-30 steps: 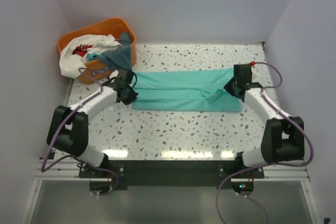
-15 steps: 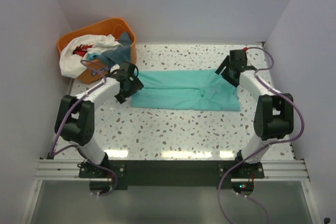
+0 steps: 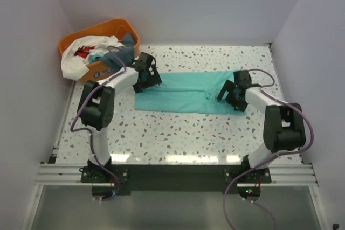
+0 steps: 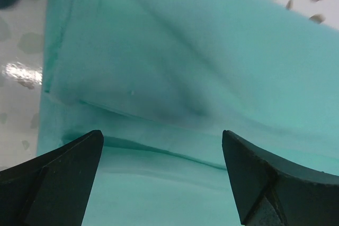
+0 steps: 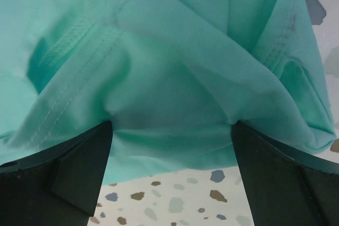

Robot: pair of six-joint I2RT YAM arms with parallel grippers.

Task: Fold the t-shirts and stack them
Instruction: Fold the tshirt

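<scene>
A light turquoise t-shirt (image 3: pixel 183 94) lies folded into a long band across the middle of the speckled table (image 3: pixel 178 133). My left gripper (image 3: pixel 149 77) hovers over its left end, open, with only cloth (image 4: pixel 175 78) below the spread fingers (image 4: pixel 58 173). At the shirt's right end, over the near edge, my right gripper (image 3: pixel 229 94) is open too. The bunched hem (image 5: pixel 169 78) lies between and beyond its fingers (image 5: pixel 286 173). More t-shirts, white (image 3: pixel 75 62), dark teal-grey (image 3: pixel 122 55) and a bit of red (image 3: pixel 81 52), are heaped in the basket.
The orange plastic basket (image 3: pixel 108 23) stands at the back left corner, cloth spilling over its front rim close to my left arm. White walls close in the table on the left, back and right.
Both grippers have opened and let go of the turquoise shirt. The left gripper moved back and to the right along the shirt's left end; the right one swung back, then came nearer again.
</scene>
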